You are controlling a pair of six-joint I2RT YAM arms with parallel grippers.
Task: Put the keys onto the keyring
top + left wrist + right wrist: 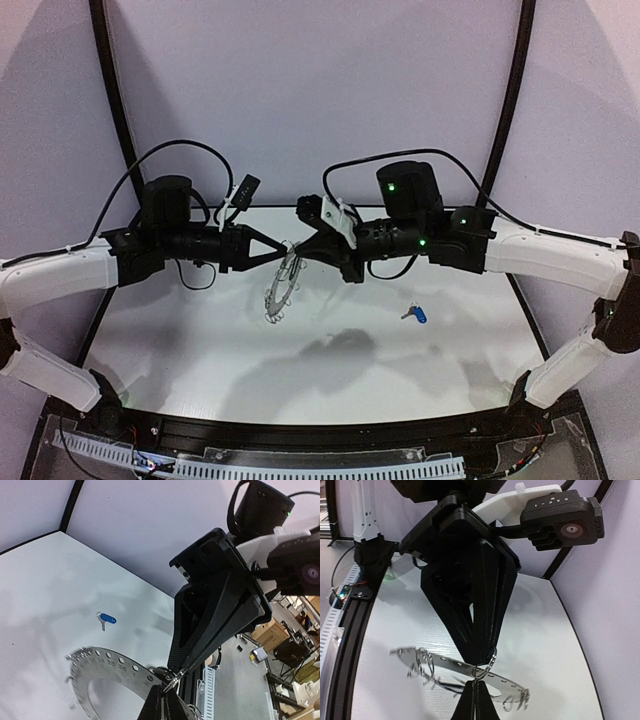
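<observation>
1 blue-tagged key (415, 314) lies flat on the table (190, 345), right of centre. Left of it the keyring (279, 290) hangs tilted in the air, clear of the surface. At its upper rim the left gripper (284, 246) and right gripper (299, 250) meet tip to tip, each with its 2 fingers clamped on the keyring's edge.
</observation>
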